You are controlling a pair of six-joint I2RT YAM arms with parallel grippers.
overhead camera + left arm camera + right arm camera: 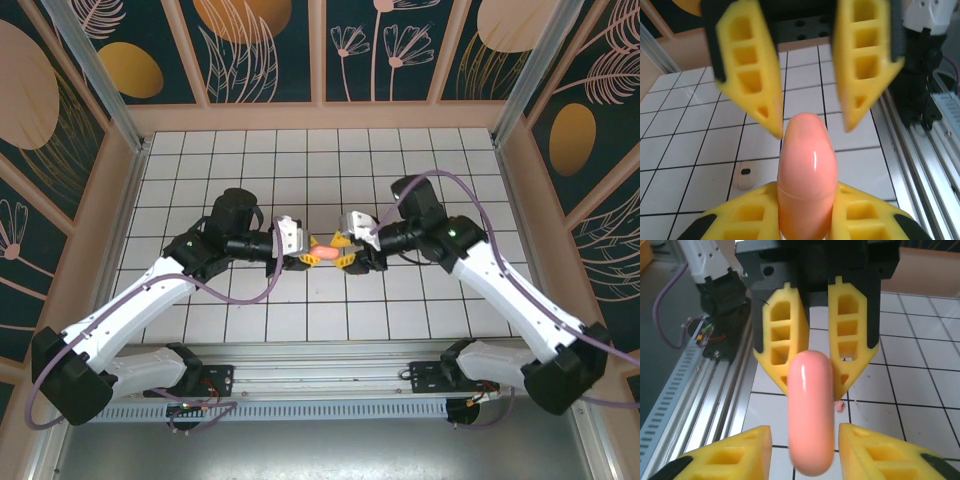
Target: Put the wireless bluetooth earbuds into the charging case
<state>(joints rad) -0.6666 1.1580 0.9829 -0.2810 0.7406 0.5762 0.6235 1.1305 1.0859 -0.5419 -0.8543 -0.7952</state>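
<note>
**Slick case in my left hand, earbuds down on the tiles**

My left hand (304, 254) is clamped on the charging case (806, 170). Its yellow fingers press both flanks at the bottom of the left wrist view, and the rounded nose sticks out ahead. My right hand (347, 256) faces it with fingers spread. In the right wrist view a clear gap shows between each finger and the case, so that hand grips nothing. The two meet at the centre of the top view, above the white tiled surface (400, 170).

The case is a glossy coral-pink shell with a highlight along its back. I judge it light, rigid and slippery, the kind of smooth plastic that could squirt out of a pinch set near the nose. The safest hold is across its widest part, where my left hand has it. A faint seam runs just ahead of my fingers, but I cannot tell whether that is the lid's edge.

An earbud (745, 174) lies on the surface at the lower left of the left wrist view, pale with a dark spot. A tiny pink piece (840, 406), probably another, sits on a tile right of centre in the right wrist view. I expect them to be featherweight, hard and quick to skitter, so I would pinch one gently across its body with the fingertips alone.
</note>
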